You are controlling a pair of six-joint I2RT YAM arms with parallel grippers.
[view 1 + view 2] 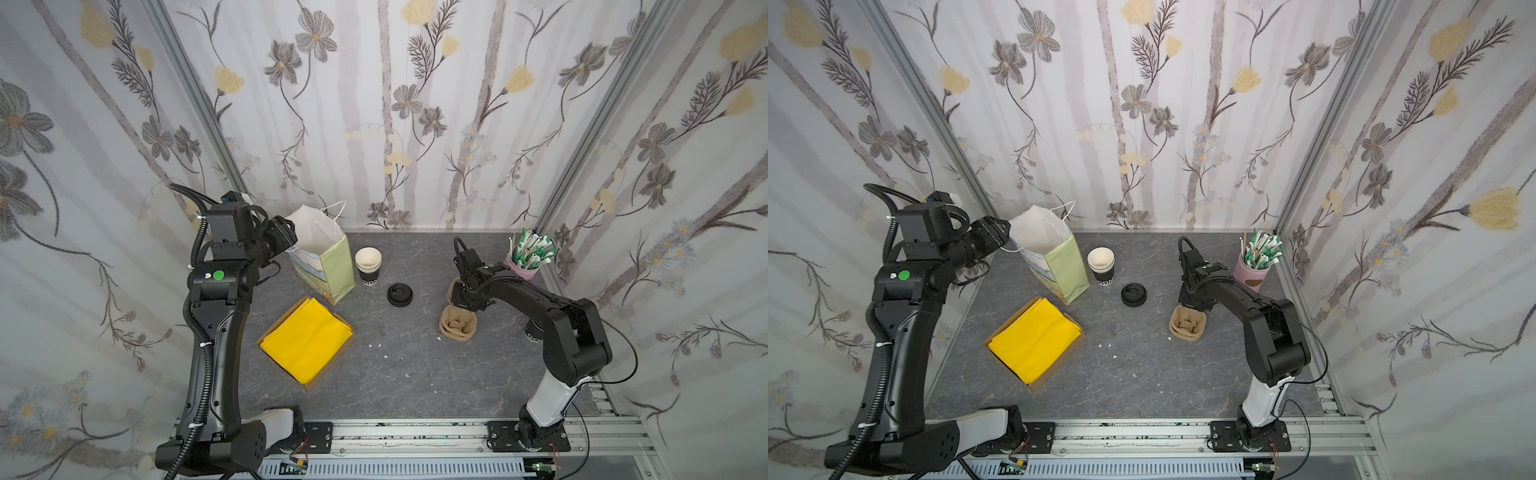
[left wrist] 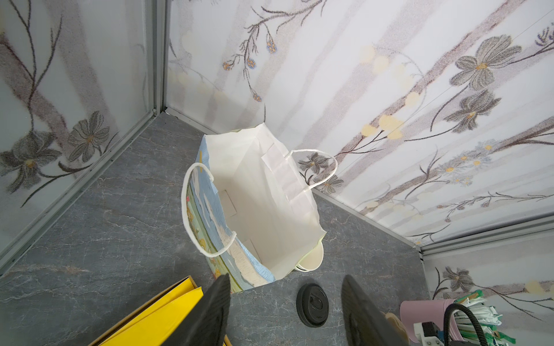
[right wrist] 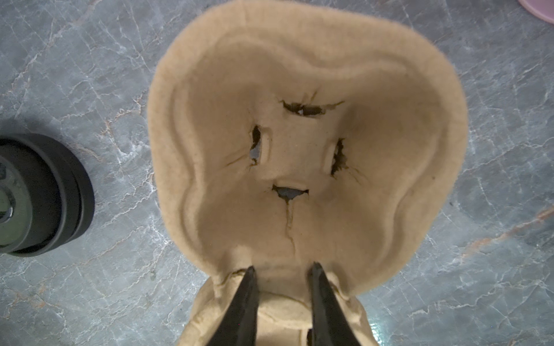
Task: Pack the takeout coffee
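A black cup with white lettering (image 1: 530, 332), the takeout coffee, peeks out behind my right arm's elbow; its top is hidden. Black domed lids (image 1: 400, 295) (image 3: 39, 194) lie stacked mid-table. My right gripper (image 3: 283, 269) (image 1: 463, 305) points down at a tan pulp cup carrier (image 3: 299, 149) (image 1: 457, 326). Its fingers pinch the raised bridge between the two wells. My left gripper (image 2: 284, 278) (image 1: 291, 235) hangs open and empty beside the mouth of the standing paper bag (image 2: 254, 194) (image 1: 322, 257).
A stack of lidless black cups (image 1: 368, 266) stands right of the bag. A cardboard box with yellow paper (image 1: 307, 345) lies front left. A pink cup of sachets and stirrers (image 1: 523, 266) stands at the back right corner. White crumbs dot the table (image 1: 415, 374).
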